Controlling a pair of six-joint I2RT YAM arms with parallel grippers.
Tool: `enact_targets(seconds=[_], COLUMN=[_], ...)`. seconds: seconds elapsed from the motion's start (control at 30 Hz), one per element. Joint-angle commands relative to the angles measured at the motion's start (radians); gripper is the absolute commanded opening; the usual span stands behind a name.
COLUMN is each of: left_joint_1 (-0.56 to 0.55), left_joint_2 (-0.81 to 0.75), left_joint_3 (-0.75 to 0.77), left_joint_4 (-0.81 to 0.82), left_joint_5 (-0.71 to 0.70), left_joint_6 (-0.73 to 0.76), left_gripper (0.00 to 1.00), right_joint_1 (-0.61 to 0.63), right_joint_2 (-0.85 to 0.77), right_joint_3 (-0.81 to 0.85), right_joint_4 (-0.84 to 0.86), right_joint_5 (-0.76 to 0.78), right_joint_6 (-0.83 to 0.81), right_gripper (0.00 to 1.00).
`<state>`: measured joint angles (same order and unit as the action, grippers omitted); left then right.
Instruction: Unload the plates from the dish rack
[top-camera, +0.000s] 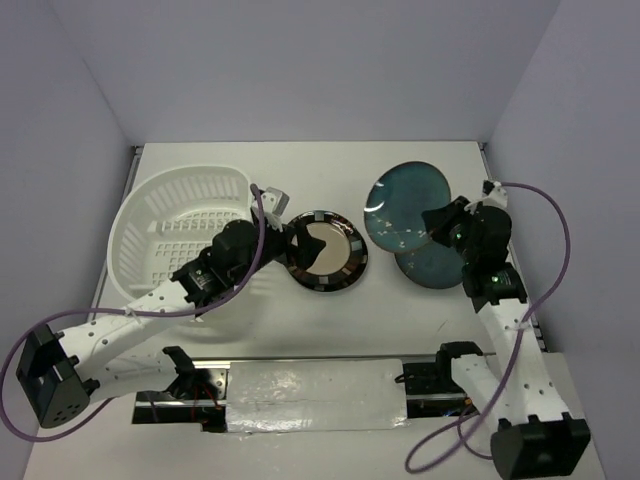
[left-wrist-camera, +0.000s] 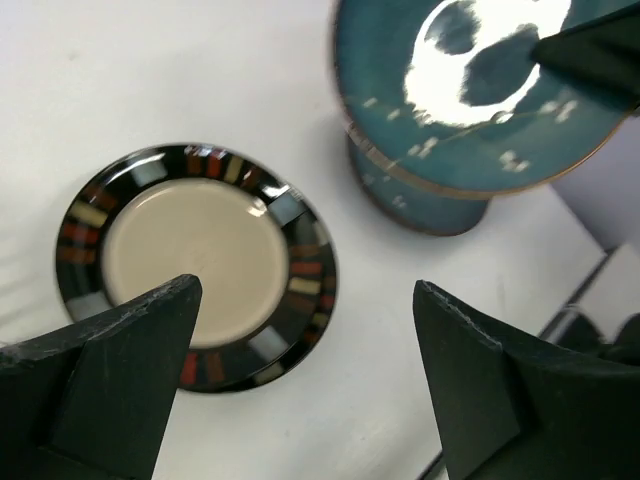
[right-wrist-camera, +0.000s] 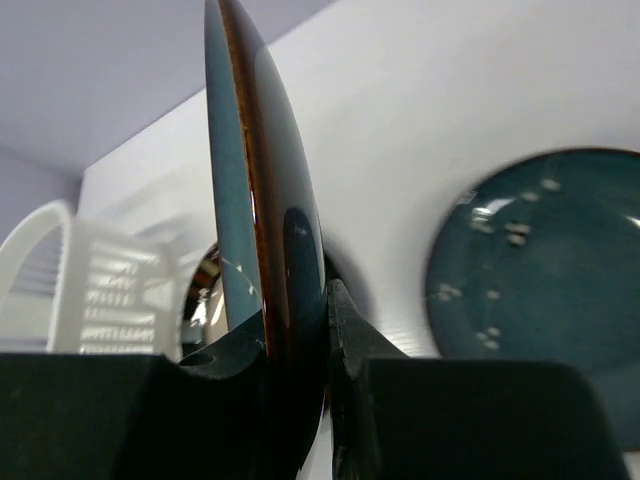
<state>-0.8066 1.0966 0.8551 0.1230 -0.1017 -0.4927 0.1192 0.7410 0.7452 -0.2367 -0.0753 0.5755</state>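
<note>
Currently, three plates sit to the right of the white rack (top-camera: 190, 176), none touching it. The rack stands at the left of the white table (top-camera: 300, 168).

The beige plate (left-wrist-camera: 195, 255), with its black rim of coloured patches, lies flat on the table just beside the rack. The left gripper (left-wrist-camera: 305, 290) hovers over it with its two dark fingers spread wide and nothing between them. It is not touching the plate.

Further right, the right gripper (right-wrist-camera: 297, 320) is clamped on the lower edge of a teal plate (top-camera: 405, 200). This plate is held up in the air, nearer flat than upright, with its glossy face tilted toward the overhead camera. From the right wrist it appears edge-on, a thin dark blue curve with a brown rim rising from between the fingers.

A second teal plate (top-camera: 432, 268) with pale specks lies flat on the table, below and partly behind the held one and near the right arm.
</note>
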Motion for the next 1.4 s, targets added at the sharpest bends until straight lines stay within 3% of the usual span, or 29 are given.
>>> enact_targets(seconds=[0.0,0.2,0.4,0.6,0.97,1.37], left_joint_1=[-0.028,-0.143,-0.348,-0.401,-0.405,-0.408], left_joint_2=[-0.049,-0.029,-0.033,-0.096,-0.132,-0.136], left_joint_3=[-0.067,-0.065,-0.094,-0.223,-0.249,-0.252], left_joint_4=[0.061,0.050,0.064,0.208,0.224,0.216], left_joint_5=[-0.127,-0.303,-0.499,-0.532,-0.458,-0.495], left_joint_6=[0.083,0.189,0.324,0.401,0.373,0.362], left_gripper=[0.99,0.99,0.99,0.99,0.99,0.99], right_joint_1=[-0.179,-0.468,-0.596,-0.618,-0.647,-0.647], right_joint_2=[0.004,0.044,0.092,0.097,0.143,0.258], right_joint_3=[0.034,-0.098,-0.214,-0.265,-0.331,-0.368], right_joint_4=[0.137,0.233,0.378,0.375,0.427,0.493], right_joint_5=[-0.165,-0.429,-0.526,-0.477,-0.457,-0.474], right_joint_6=[0.053,0.151,0.207,0.159,0.130,0.147], right_gripper=[0.00,0.00,0.00,0.00,0.00,0.00])
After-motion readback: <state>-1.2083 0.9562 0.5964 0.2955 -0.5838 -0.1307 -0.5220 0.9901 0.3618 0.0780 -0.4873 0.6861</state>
